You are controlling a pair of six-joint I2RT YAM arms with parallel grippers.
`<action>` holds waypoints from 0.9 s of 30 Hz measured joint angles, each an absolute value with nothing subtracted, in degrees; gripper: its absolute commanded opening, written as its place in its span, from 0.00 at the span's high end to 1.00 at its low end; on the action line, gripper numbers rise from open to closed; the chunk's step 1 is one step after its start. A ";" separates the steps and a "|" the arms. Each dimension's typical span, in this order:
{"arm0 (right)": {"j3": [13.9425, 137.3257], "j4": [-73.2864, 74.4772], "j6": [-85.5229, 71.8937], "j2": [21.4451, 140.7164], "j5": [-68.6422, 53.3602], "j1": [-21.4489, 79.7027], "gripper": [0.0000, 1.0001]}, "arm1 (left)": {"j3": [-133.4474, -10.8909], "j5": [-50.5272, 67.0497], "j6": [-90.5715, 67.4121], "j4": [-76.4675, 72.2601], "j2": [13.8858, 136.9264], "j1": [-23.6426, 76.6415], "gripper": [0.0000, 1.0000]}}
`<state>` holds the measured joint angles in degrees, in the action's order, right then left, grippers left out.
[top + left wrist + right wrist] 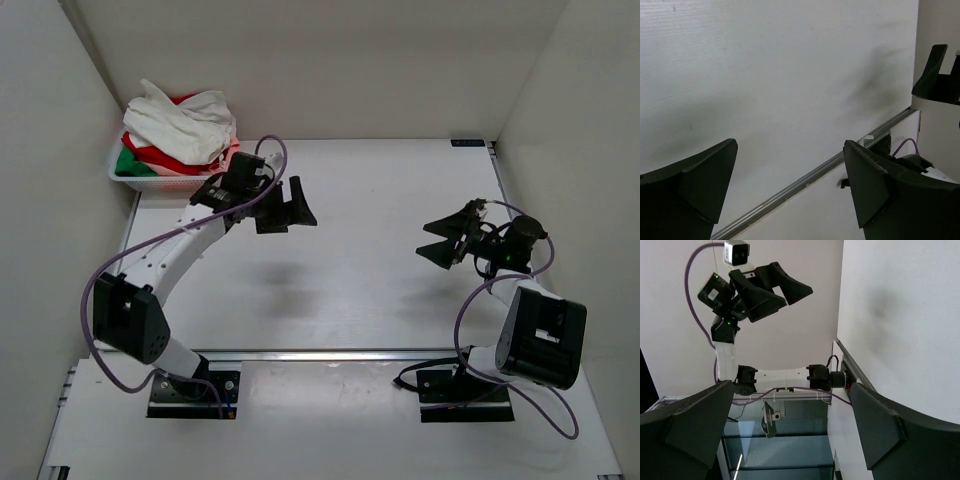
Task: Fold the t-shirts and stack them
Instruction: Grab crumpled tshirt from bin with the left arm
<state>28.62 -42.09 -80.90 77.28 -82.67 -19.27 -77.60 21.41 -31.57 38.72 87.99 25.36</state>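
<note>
The t-shirts lie piled in a white mesh basket (pixel 135 182) at the far left corner: a wrinkled off-white shirt (pixel 185 120) on top, a red one (pixel 150 157), a pale pink one (pixel 228 160) and a green one (pixel 130 166) below. My left gripper (pixel 298 205) is open and empty, raised over the table to the right of the basket. My right gripper (pixel 432 239) is open and empty at the right, pointing left. In the left wrist view the left gripper (pixel 790 185) shows mostly bare table. The right wrist view shows the open right gripper (pixel 790 425) facing the left arm (pixel 755 290).
White walls close in the table at the back, left and right. A metal rail (pixel 330 354) runs across the near edge of the table, with both arm bases (pixel 195 392) bolted below it. Purple cables loop from both arms.
</note>
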 measured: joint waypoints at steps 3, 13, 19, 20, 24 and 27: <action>29.34 -39.59 -78.32 77.21 -82.74 -20.18 0.01 | -69.80 23.62 -32.45 32.16 81.32 22.90 0.02; 85.01 29.78 -21.91 84.27 -34.92 -6.94 0.01 | -62.81 16.97 -31.33 26.72 69.08 12.62 0.01; 84.44 39.07 -13.61 78.24 -22.63 -3.11 0.01 | -79.99 -4.64 -22.04 28.05 80.25 10.63 0.14; 84.42 40.32 -13.41 78.24 -20.73 -3.40 0.01 | -82.39 -7.20 -21.17 27.68 82.43 10.02 0.26; 84.38 43.38 -13.34 78.41 -17.56 -2.22 0.19 | -92.92 -16.58 -17.89 25.76 94.56 7.73 0.46; 84.40 45.30 -13.30 79.11 -15.84 0.56 0.76 | -109.97 -20.91 -17.47 29.26 108.86 6.09 0.63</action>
